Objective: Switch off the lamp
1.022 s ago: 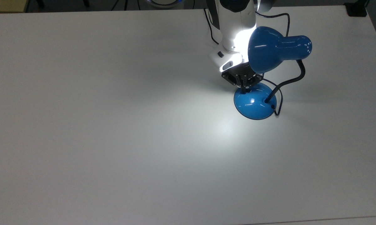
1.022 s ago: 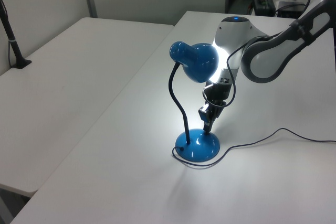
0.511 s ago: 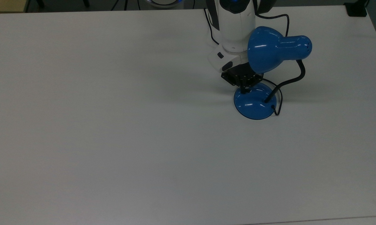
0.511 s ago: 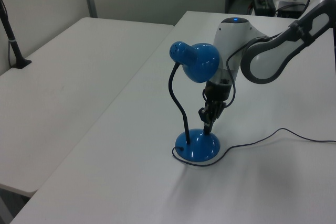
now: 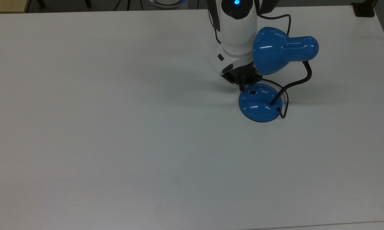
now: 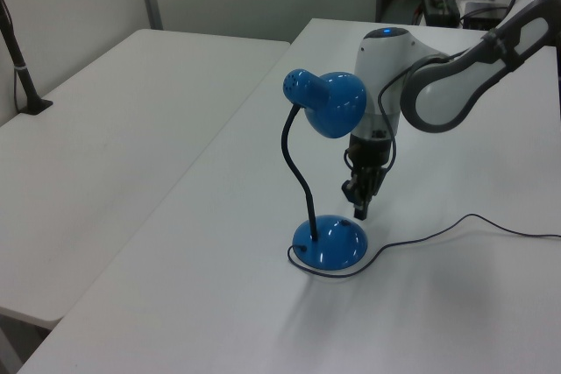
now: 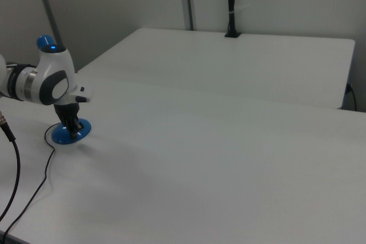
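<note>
Gripper (image 6: 361, 213): fingers pressed together, holding nothing, pointing down, hanging just above the base's edge on the left view's right.
Table (image 5: 115, 143): white, evenly lit, no bright pool under the shade.
Lamp (image 5: 276, 51): unlit by the look of it, standing near the top view's upper right.
Base (image 5: 259, 107): beside and below the fingertips.
Switch (image 5: 252, 92): uncovered, just right of the fingertips in the top view.

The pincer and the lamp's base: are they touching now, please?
Apart. In the left view, the pincer hangs above the base, with white table visible between them.
</note>
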